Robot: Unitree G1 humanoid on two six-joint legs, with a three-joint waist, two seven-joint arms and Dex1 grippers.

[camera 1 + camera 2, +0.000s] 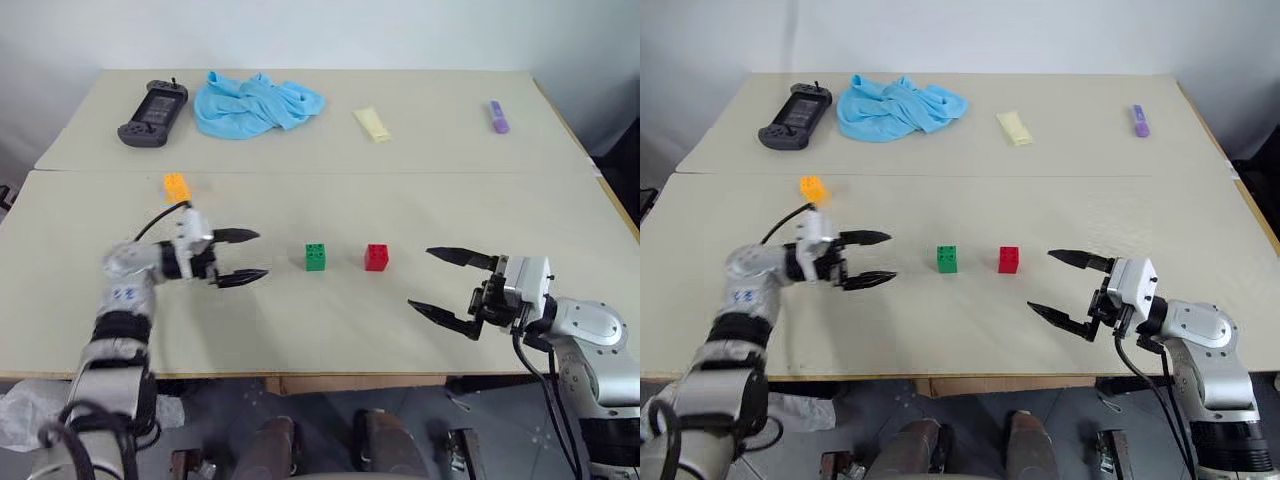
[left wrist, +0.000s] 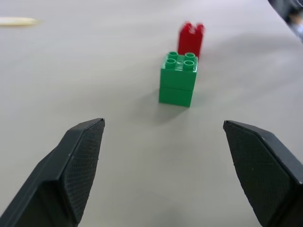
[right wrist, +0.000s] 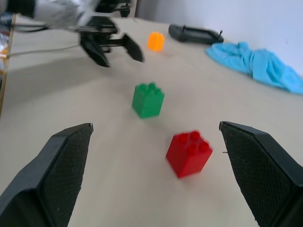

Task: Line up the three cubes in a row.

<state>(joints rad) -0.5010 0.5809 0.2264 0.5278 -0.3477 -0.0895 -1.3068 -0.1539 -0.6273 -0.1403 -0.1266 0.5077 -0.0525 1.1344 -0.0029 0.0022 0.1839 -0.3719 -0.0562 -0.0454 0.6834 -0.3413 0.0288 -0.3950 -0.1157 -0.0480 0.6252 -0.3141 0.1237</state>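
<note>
A green cube [image 1: 316, 257] and a red cube [image 1: 377, 257] stand side by side on the near table, a small gap between them. The orange-yellow cube [image 1: 177, 186] sits farther back and to the left, near the seam between the two tables. My left gripper [image 1: 242, 257] hovers open just left of the green cube, pointing at it, with nothing between its fingers. My right gripper [image 1: 448, 282] is open and empty to the right of the red cube, pointing toward it. In the right wrist view the red cube [image 3: 188, 152] lies between its fingers' line of sight, apart from them.
On the far table lie a black game controller [image 1: 152, 112], a crumpled blue cloth [image 1: 252, 103], a pale yellow flat tube [image 1: 372, 124] and a small purple item [image 1: 498, 117]. The near table's front edge [image 1: 300, 377] runs just below both grippers.
</note>
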